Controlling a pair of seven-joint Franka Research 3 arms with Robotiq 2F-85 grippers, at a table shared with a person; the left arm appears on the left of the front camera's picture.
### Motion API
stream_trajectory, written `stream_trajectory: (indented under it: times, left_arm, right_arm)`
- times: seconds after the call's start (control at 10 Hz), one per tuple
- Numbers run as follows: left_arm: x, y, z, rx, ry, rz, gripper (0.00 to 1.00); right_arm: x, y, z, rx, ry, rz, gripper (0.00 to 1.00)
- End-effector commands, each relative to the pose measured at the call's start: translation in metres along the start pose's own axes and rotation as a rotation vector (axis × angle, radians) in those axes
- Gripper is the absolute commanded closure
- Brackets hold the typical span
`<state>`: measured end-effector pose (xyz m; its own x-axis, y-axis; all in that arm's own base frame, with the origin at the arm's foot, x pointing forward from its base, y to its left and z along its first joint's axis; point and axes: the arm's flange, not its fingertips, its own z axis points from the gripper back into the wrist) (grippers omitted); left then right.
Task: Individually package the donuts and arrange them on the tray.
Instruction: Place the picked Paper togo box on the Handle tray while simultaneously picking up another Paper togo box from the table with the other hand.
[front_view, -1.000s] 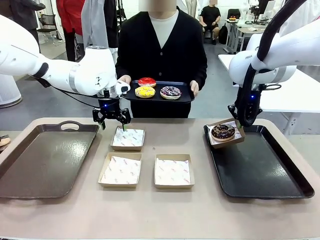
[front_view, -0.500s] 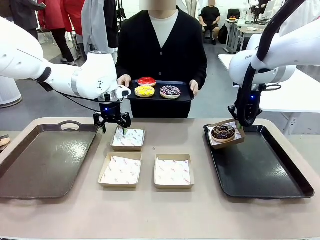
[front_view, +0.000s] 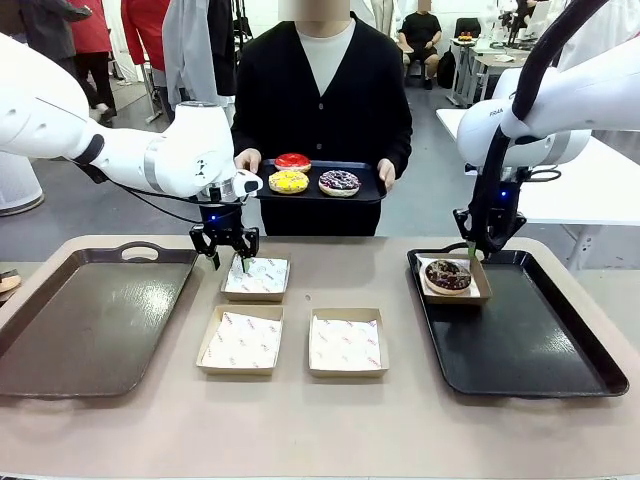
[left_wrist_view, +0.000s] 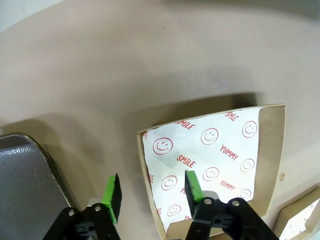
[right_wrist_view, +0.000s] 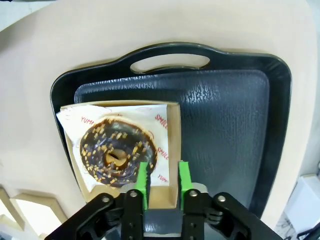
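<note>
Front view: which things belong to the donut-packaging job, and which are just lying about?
Job: chocolate donut in its box on the right tray; red donut, yellow donut, drizzled donut on the person's tray; far box, near-left box, near-right box, all lined, unfilled.
Lying about: left tray, apparently unused; background table.

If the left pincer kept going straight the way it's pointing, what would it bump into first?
Probably the rim of the paper-lined box: the left pincer straddles it, one side over the bare table, the other over the paper liner. Depth is hard to judge.
</note>
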<state>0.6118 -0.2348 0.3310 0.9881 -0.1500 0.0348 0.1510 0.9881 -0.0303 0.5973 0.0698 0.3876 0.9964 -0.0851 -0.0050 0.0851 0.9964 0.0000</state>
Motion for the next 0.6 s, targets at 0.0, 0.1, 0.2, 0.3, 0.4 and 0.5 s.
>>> stream_trajectory:
  times: [0.0,0.1,0.2,0.3,0.4,0.5]
  left_arm:
    - [0.0048,0.003,0.0009,-0.016,0.017,-0.016,1.0]
    - [0.0048,0.003,0.0002,-0.017,0.019,-0.018,1.0]
    - [0.0046,0.0031,-0.0001,-0.019,0.019,-0.018,1.0]
    - [0.0042,0.0034,0.0,-0.021,0.019,-0.019,1.0]
    - [0.0039,0.0038,-0.0002,-0.022,0.018,-0.02,1.0]
    - [0.0037,0.004,-0.0005,-0.022,0.018,-0.021,1.0]
  right_arm:
    - [0.0067,0.0018,0.0013,0.02,0.016,0.002,0.26]
    - [0.0065,0.0018,0.0013,0.021,0.016,0.002,0.15]
    - [0.0061,0.0016,0.0012,0.02,0.018,0.001,0.0]
    - [0.0055,0.0016,0.0015,0.021,0.019,-0.001,0.0]
    - [0.0042,0.0016,0.0019,0.023,0.018,0.0,0.0]
    - [0.0025,0.0016,0.0032,0.025,0.016,0.0,0.0]
